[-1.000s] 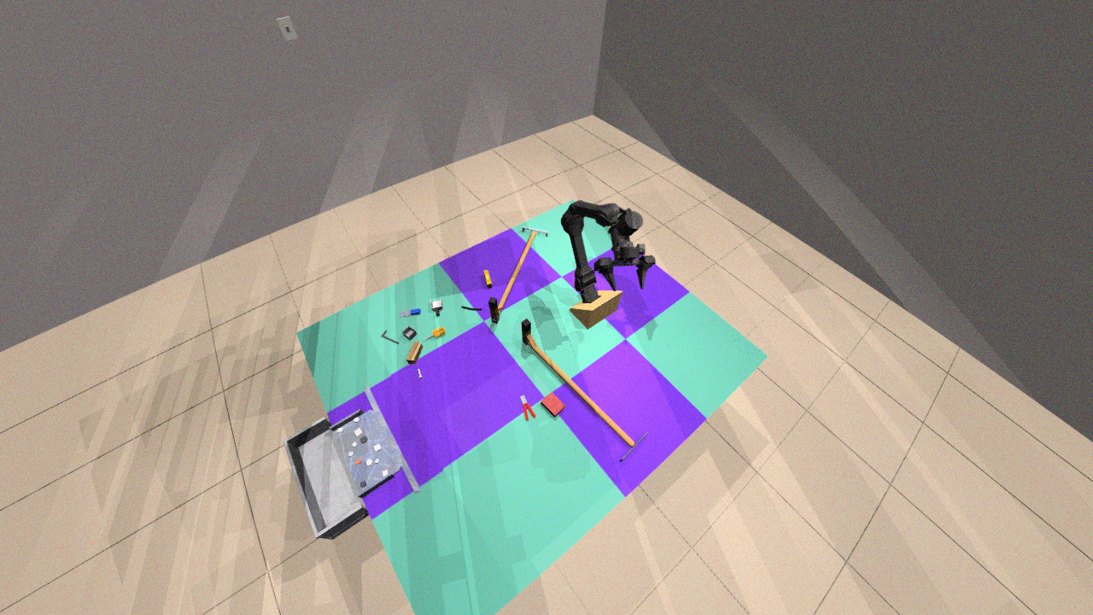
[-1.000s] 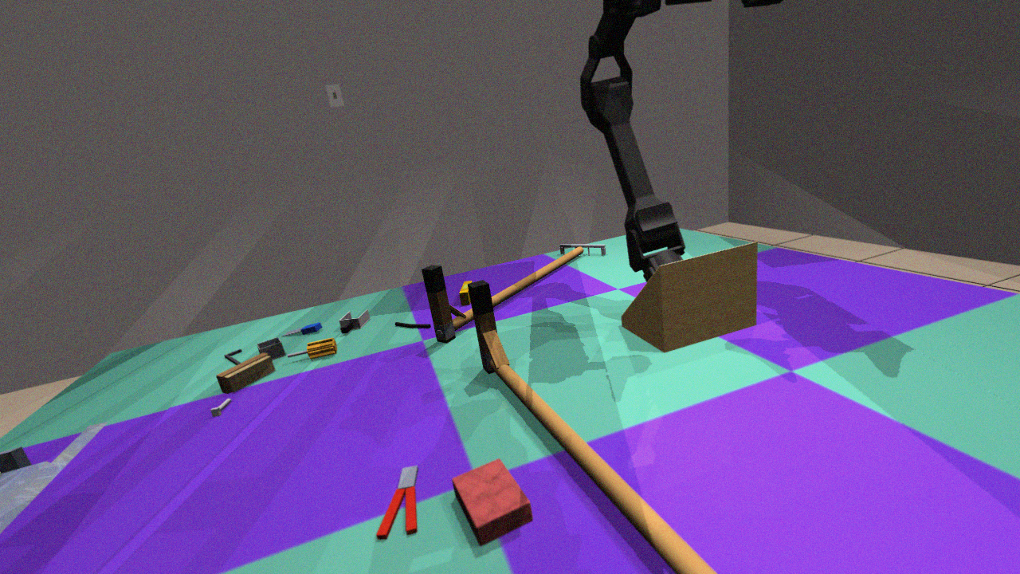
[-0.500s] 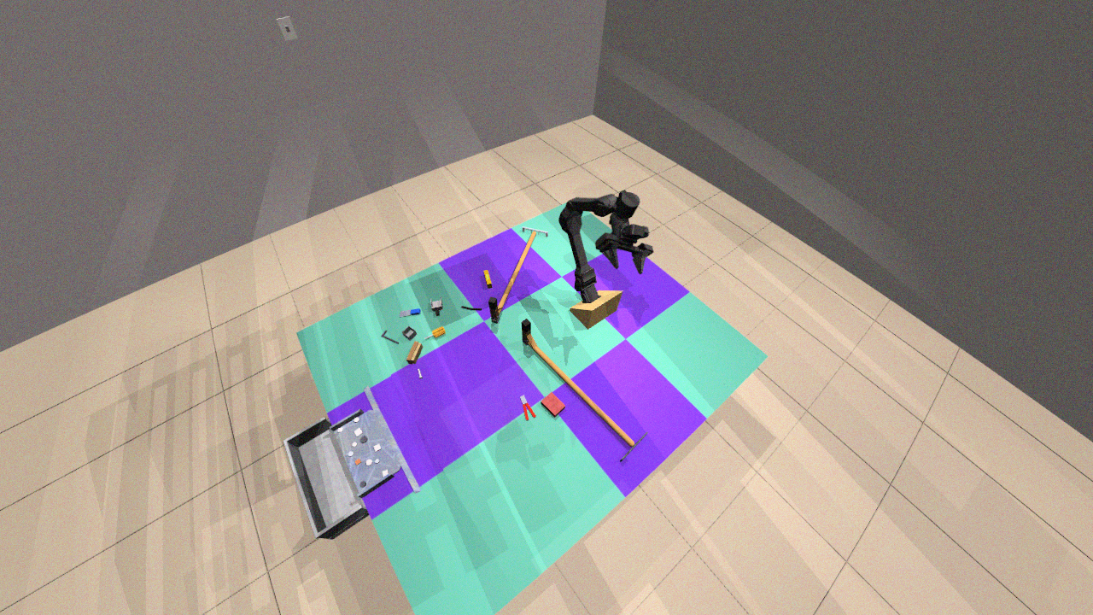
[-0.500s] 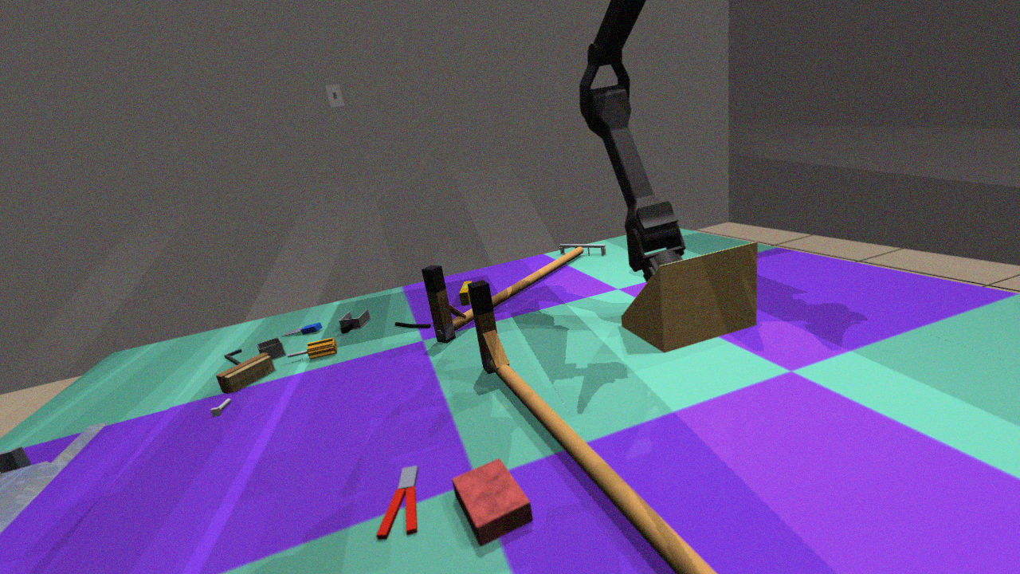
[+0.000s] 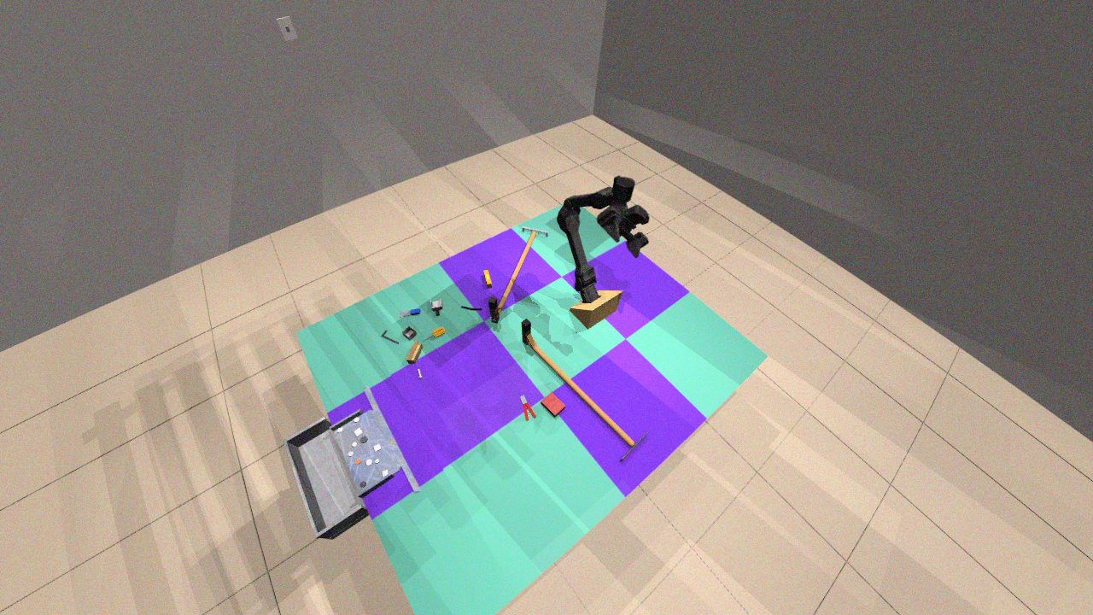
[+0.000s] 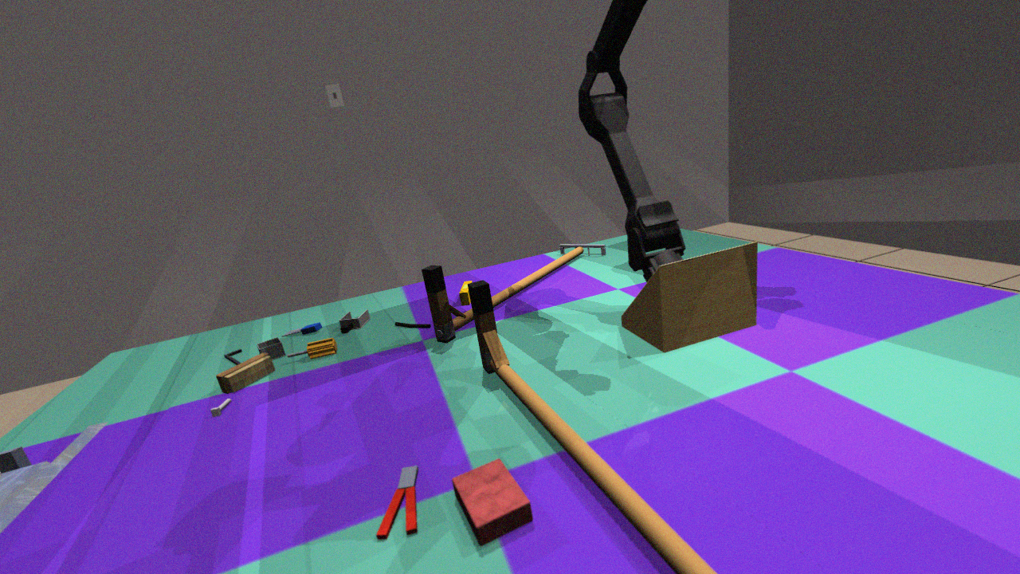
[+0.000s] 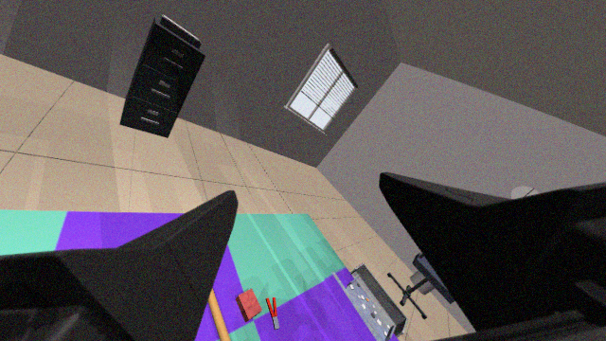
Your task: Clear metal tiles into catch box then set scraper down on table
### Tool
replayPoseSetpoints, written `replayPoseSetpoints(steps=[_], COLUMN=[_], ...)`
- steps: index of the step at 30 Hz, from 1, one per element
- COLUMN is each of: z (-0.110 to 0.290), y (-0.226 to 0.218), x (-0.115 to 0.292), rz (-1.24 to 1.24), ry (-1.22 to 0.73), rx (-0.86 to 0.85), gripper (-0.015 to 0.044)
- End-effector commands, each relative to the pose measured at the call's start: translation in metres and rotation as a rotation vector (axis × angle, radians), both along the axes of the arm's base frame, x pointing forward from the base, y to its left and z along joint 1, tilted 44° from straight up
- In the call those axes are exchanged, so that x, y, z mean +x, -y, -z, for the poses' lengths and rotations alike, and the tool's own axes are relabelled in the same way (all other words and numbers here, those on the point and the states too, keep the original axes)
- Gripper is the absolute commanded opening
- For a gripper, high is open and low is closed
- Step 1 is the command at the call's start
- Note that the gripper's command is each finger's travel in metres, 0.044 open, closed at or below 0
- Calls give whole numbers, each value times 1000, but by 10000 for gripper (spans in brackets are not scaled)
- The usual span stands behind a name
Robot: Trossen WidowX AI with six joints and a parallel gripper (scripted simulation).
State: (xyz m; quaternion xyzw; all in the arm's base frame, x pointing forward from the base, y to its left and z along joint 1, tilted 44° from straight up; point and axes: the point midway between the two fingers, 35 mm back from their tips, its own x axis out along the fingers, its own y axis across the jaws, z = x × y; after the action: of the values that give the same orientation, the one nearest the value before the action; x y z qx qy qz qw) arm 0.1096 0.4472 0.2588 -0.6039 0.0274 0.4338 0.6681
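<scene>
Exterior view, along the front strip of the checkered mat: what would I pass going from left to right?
Steel bench plate at the left edge → red-handled pliers → red block → long wooden handle running off the bottom edge.
</scene>
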Motion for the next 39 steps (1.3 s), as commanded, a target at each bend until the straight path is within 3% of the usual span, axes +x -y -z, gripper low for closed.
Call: replayPoseSetpoints(steps=[1,39], z=[-18,-166], y=[-1,23], x=[-2,-25], rz=[-45,-181], ry=[82,770], rx=[0,-124], gripper=[440,440])
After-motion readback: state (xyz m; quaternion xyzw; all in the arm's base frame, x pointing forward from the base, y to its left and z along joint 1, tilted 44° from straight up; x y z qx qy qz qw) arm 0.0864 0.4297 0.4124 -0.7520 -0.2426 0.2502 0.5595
